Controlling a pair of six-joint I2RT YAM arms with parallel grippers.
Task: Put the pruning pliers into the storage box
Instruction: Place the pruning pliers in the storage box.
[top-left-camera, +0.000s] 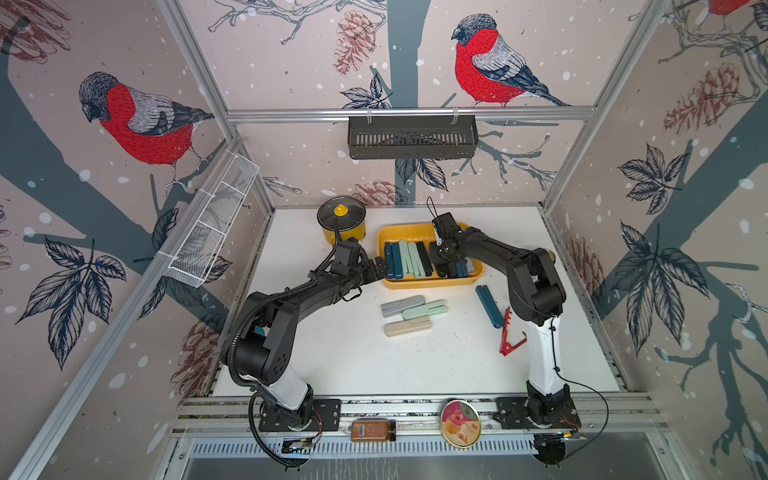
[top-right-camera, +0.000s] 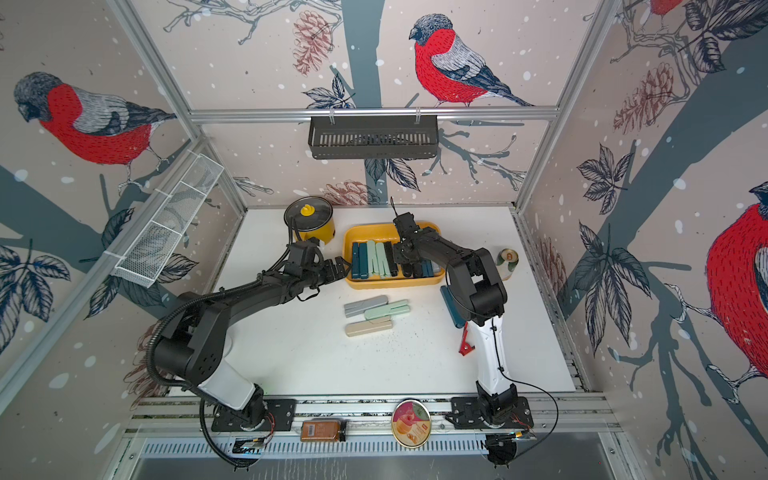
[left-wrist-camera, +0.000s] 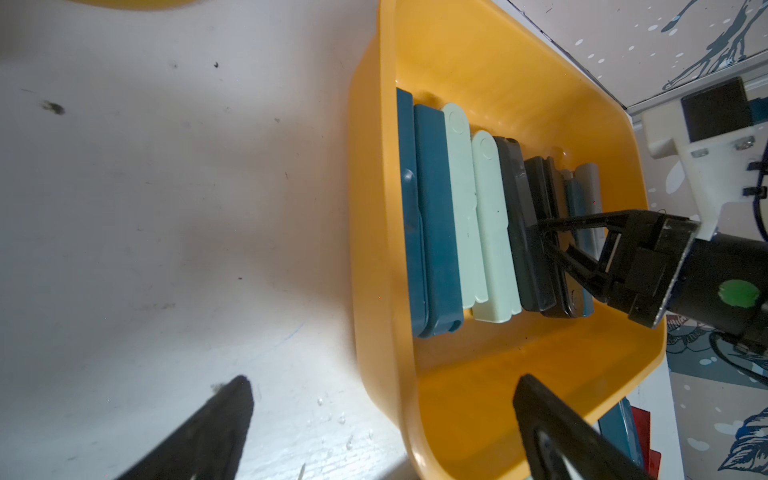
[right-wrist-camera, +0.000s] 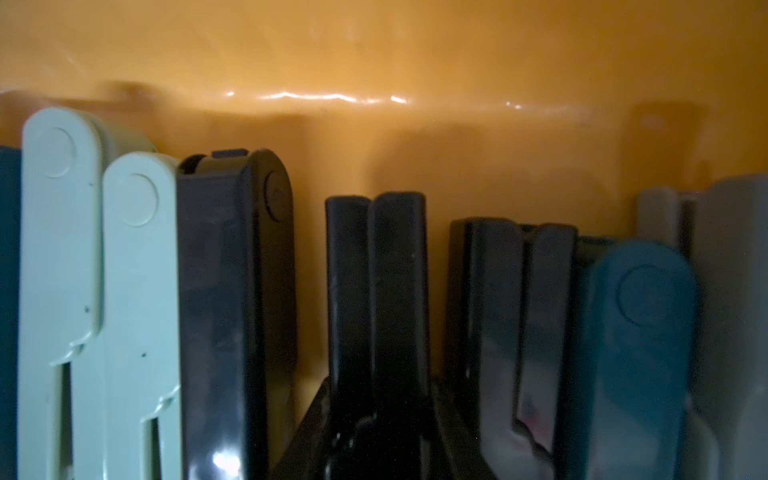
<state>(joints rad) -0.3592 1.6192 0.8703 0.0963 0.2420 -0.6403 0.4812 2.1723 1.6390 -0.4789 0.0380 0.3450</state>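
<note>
Right gripper (left-wrist-camera: 540, 235) clamps a black plier (right-wrist-camera: 376, 291) standing in the box (top-left-camera: 432, 284) among others; left gripper (top-left-camera: 381, 266) gapes beside the box; five pliers (top-left-camera: 426, 311) lie on the table (top-left-camera: 332, 353)

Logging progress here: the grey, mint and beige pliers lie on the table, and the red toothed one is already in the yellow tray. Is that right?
No. The red toothed pliers lie on the table, outside the yellow tray, as both top views show. The grey pliers, mint pliers and beige pliers do lie on the table.
</note>
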